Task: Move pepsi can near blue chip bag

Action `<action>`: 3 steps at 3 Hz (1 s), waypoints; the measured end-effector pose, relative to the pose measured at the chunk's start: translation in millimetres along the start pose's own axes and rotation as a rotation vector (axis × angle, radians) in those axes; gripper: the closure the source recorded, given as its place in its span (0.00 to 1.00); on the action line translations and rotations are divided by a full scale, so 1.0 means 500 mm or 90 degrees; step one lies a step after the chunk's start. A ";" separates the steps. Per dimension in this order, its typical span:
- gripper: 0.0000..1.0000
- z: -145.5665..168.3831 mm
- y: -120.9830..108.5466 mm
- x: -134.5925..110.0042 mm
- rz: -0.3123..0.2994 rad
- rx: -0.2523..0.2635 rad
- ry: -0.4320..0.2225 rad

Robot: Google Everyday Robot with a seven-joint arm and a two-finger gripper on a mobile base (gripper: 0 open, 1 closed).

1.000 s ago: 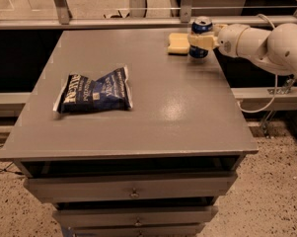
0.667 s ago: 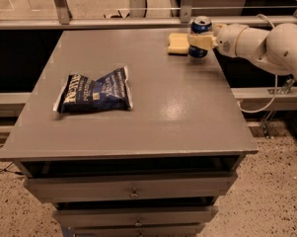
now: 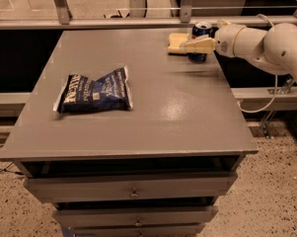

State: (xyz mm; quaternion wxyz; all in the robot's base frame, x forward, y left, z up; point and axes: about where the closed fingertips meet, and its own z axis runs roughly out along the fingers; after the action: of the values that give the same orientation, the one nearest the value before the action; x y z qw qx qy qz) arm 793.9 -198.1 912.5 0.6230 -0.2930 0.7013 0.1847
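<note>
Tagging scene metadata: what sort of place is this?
Likely a lab or office test area, not a home: a grey cabinet top over drawers, speckled floor, metal railing behind. The tool is at the pepsi can at the far right corner.

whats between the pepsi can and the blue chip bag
In the camera view: the yellow sponge beside the pepsi can, where the tool is, then only bare table to the blue chip bag.

Dim, warm light; soft glare on the table (image 3: 180,107); the gripper (image 3: 196,42) shows pale at its far-right corner.
</note>
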 end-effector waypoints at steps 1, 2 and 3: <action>0.00 -0.015 -0.009 -0.007 -0.002 0.001 0.000; 0.00 -0.085 -0.044 -0.032 -0.004 0.017 0.003; 0.00 -0.197 -0.086 -0.069 0.001 0.037 0.010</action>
State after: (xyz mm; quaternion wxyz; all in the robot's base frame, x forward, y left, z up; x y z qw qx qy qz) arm 747.9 -285.9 966.4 0.6254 -0.2757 0.7116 0.1627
